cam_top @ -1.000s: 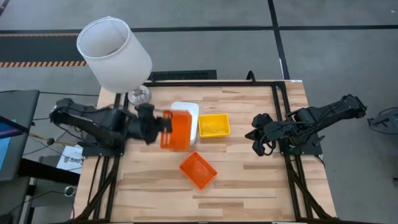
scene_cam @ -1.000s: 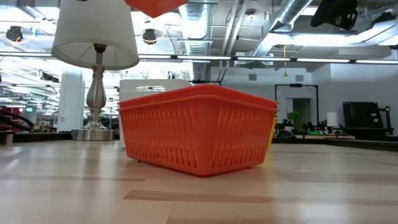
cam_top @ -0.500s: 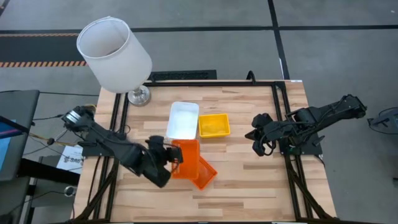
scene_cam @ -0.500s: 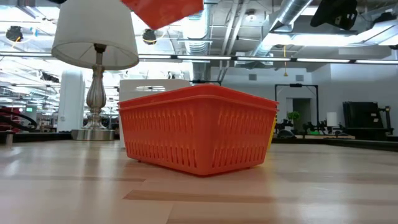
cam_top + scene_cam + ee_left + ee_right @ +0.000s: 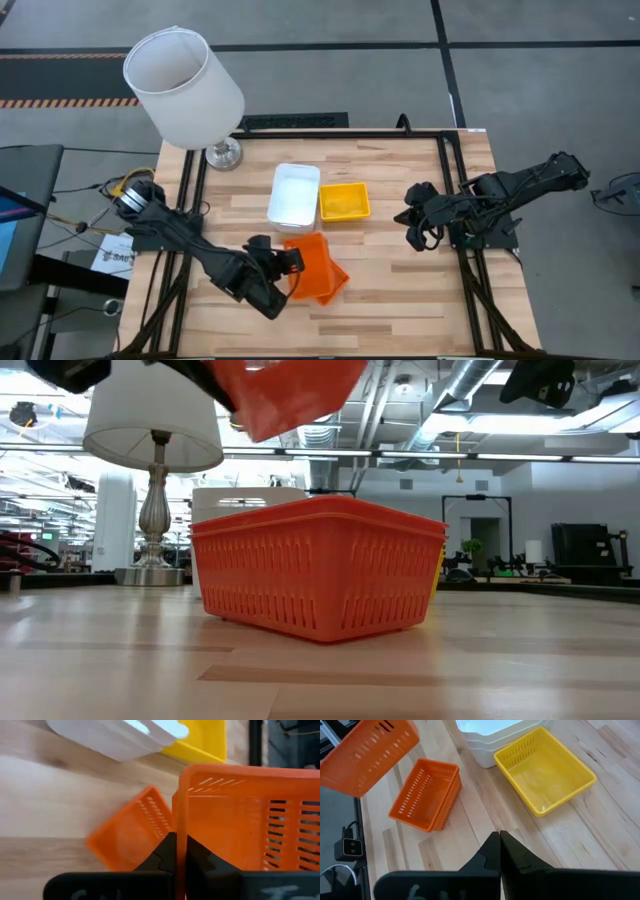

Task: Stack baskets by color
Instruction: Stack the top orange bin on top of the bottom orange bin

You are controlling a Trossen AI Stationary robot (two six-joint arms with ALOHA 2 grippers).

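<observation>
**Orange basket held above its match, lower centre of the desk**

I see the wooden desk filling the middle of the high view, with a lamp at its upper left, its white shade leaning out past the corner. My left arm reaches in from the left edge toward the lower centre; its left end effector is clamped on the rim of a tilted orange basket, held in the air over a second orange basket that sits on the desk. In the low view the resting one fills the centre and the lifted one hangs at the top. Above them, at the desk's centre, a white basket stack stands just beside a yellow basket. The right end effector, fingers together and holding nothing, waits at the right side.
</observation>
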